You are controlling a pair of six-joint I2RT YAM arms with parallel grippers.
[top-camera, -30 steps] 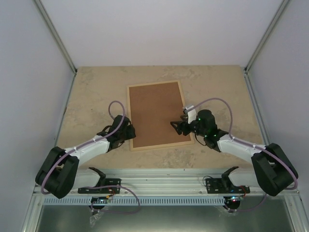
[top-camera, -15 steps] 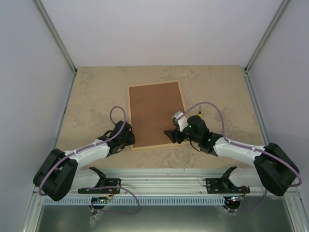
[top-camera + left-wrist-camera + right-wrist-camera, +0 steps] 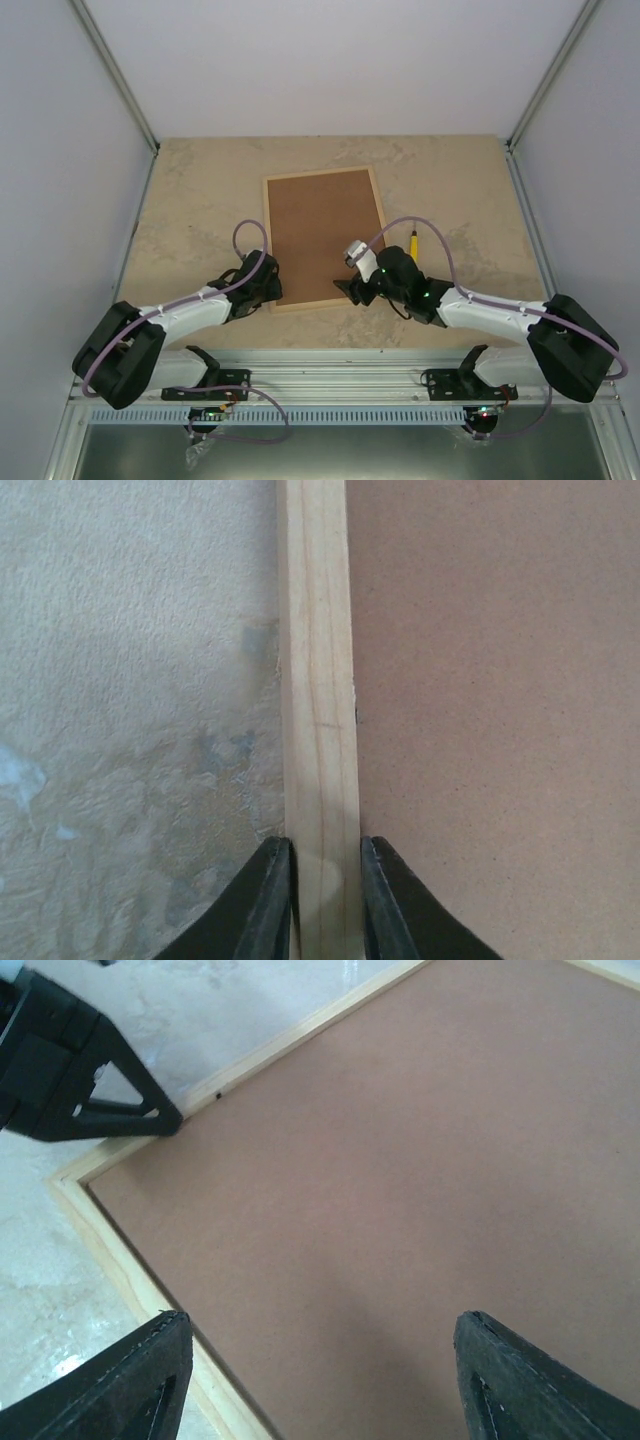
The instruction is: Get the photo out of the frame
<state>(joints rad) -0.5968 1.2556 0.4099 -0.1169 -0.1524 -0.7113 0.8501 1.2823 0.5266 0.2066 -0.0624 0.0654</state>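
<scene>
Overhead view: the frame [image 3: 318,174] lies flat at the middle of the table [image 3: 200,200], back side up, with the brown backing board [image 3: 325,235] filling it; the photo is not visible in any view.

Left gripper [image 3: 268,287]: set at the near end of the frame's left rail; in the left wrist view its two fingers [image 3: 268,900] stand one on each side of the pale wood moulding [image 3: 318,680], pressed against both edges and so clamped on it; one finger is on the table side, the other on the backing-board side.

Right gripper [image 3: 348,290]: jaws wide apart and holding nothing; in the right wrist view its fingers [image 3: 150,1380] hover over the near-left part of the backing board [image 3: 400,1180], one above the near rail; the frame's near-left corner shows at left.

Change over the last second: the right gripper has moved left and nearer, from over the near-right part of the board to the frame's near rail; the left gripper has shifted slightly nearer along the left rail; the frame has not shifted.
</scene>
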